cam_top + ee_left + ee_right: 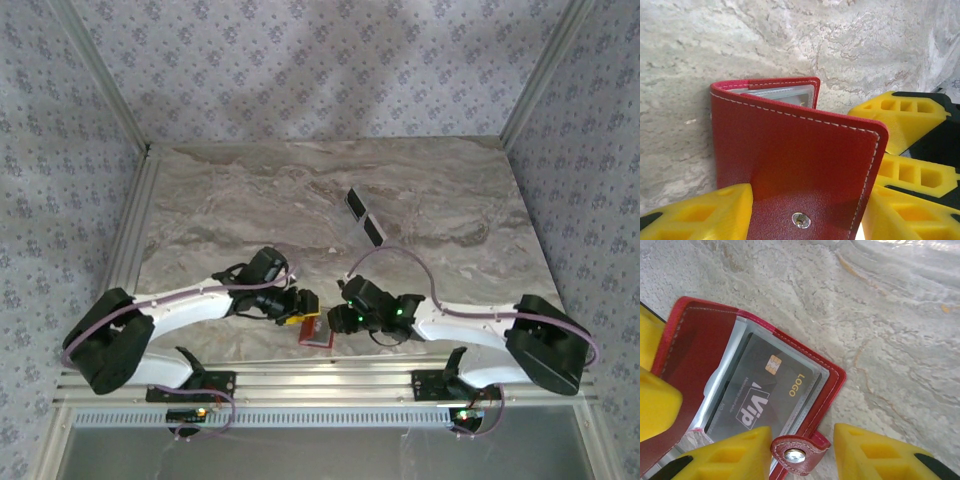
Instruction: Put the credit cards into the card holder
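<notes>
Left gripper (807,200) stands part open around the red card holder's cover at the far edge — 1 dark card (765,390) sits in its pocket (735,345). Right gripper (802,437) straddles the snap tab (797,456); pinching or not, cannot tell. 2 cards (353,203) lie farther out — next, I'd judge, fetch 1

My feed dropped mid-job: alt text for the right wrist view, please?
An open red leather card holder holds a dark chip-bearing credit card marked ViP in its clear pocket, over a marble tabletop. Yellow fingertips of the right gripper flank its snap tab.
</notes>
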Motion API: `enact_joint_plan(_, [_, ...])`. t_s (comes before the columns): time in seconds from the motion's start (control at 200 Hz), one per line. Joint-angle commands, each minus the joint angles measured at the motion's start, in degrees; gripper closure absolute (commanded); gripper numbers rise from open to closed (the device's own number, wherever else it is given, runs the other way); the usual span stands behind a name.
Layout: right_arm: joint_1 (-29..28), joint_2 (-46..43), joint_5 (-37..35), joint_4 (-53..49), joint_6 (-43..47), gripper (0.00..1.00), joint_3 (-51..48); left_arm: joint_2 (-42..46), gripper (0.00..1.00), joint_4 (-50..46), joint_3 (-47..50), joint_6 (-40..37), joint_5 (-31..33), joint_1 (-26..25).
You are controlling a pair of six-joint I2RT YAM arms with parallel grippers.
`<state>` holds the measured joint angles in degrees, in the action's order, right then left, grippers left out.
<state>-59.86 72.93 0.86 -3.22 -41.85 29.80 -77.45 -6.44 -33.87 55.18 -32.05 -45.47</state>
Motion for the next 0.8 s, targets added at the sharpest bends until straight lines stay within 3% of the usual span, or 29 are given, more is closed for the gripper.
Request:
enact_joint_plan(0.0, [0.47, -1.98, -2.18, -4.56, -1.16, 0.61, -0.79, -1.39, 0.42, -1.47, -1.87, 0.11, 1.89, -1.32])
enact_joint_plan(0.42, [1.73, -9.81, -3.02, -12.86, -4.82, 0.59, -2.88, -4.06, 0.42, -7.63, -4.62, -0.16, 7.47, -3.16])
enact_joint_plan(0.585, [2.90, -11.31, 0.51, -10.98, -5.42, 0.67, -4.04, -6.48, 0.45, -5.97, -4.80, 0.84, 8.06, -4.76])
enact_joint_plan(0.72, [3.34, -11.14, 2.80, -9.15, -6.12, 0.80, -4.48, -8.73, 0.46, -4.21, -5.31, 1.53, 7.88, -5.66])
enact_joint_plan(0.795, [3.46, -11.14, 3.30, -8.51, -6.58, 0.82, -4.66, -9.68, 0.46, -3.38, -5.44, 1.77, 7.58, -6.14])
